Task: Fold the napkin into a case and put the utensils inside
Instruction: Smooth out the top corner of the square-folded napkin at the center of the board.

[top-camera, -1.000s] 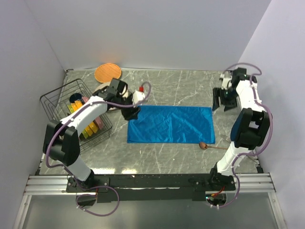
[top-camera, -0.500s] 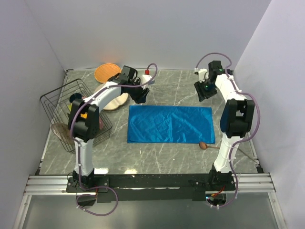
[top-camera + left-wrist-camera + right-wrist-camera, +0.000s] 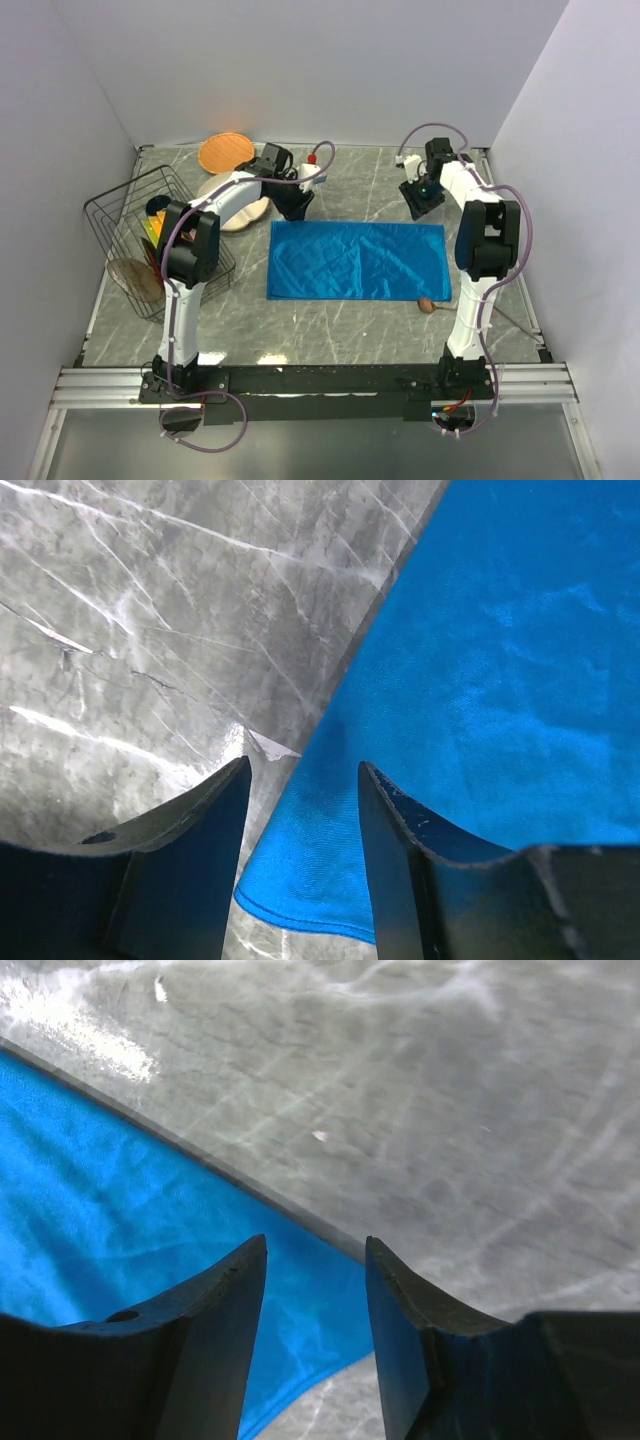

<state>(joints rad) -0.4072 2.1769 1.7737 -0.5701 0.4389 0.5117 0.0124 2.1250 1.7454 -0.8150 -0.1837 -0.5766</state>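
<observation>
Grey marbled table (image 3: 360, 175), white walls on three sides.

Item: napkin (image 3: 355, 260). Bright blue, faintly shiny cloth, lying flat at mid-table as a rectangle. Light creases cross its surface. Not yet narrowed into a case. Its long axis runs left to right, and the far long edge is the one nearest both arms.

Left arm (image 3: 235, 190): jaws spread, poised at the far-left corner. The wrist view shows the cloth's edge (image 3: 480, 680) running between the two fingers, with nothing pinched.

Right arm (image 3: 470, 195): jaws likewise spread, at the far-right corner. The cloth's corner (image 3: 150, 1230) sits below the gap, not gripped.

Each arm is nearer its own corner, so the likely next move is a paired pinch of the far edge, drawn toward the near edge.

Item: wooden spoon (image 3: 428, 305). Just beside the napkin's near-right corner, handle pointing right.
</observation>
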